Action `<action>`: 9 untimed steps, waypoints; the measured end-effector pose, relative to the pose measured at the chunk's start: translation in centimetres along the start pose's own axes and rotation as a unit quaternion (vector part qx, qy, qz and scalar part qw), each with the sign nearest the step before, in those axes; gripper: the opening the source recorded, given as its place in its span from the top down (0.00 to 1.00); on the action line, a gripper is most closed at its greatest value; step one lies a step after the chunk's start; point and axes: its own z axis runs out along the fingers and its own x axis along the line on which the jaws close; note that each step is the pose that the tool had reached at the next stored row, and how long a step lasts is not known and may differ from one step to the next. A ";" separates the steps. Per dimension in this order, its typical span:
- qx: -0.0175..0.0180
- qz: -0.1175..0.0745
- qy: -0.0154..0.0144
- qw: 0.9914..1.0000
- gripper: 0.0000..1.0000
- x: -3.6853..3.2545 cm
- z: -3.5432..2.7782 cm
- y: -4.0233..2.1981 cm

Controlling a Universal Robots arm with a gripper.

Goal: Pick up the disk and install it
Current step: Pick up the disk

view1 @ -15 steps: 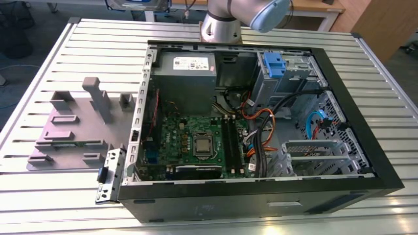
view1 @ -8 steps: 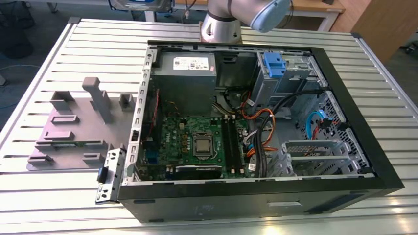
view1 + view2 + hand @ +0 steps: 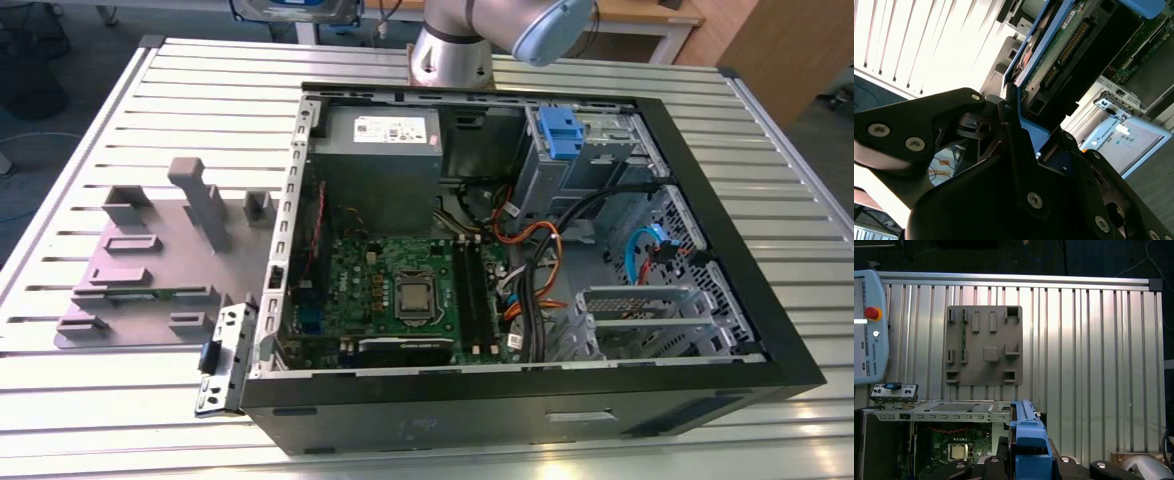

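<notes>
Disk (image 3: pixel 1054 65) (blue-framed) tight in the gripper (image 3: pixel 1038 136), jaws narrow around it.

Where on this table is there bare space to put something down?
Bare slats lie between the grey fixture plate and the table edges, and on the exterior view's right of the computer case. Inside the case, cables and the motherboard crowd everything.

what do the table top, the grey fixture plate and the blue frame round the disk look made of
Table top: likely aluminium, going by the ribbed silver slats with a dull brushed sheen.
Fixture plate: probably plastic, possibly printed; it is uniform matte grey with blocky moulded pockets.
Carrier bracket on the disk: plastic by the look of it, smooth bright blue with a soft gloss.
</notes>
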 end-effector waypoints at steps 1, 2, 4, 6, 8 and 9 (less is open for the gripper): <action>0.000 0.000 0.000 1.000 0.63 0.00 0.00 -0.08; 0.000 0.000 0.000 1.000 0.63 0.00 -0.01 -0.16; 0.000 0.000 0.000 1.000 0.63 0.00 -0.02 -0.32; 0.000 0.000 0.000 1.000 0.63 0.00 -0.03 -0.46; 0.000 0.000 0.000 1.000 0.63 0.00 -0.04 -0.62; 0.000 0.000 0.000 1.000 0.63 0.00 -0.04 -0.69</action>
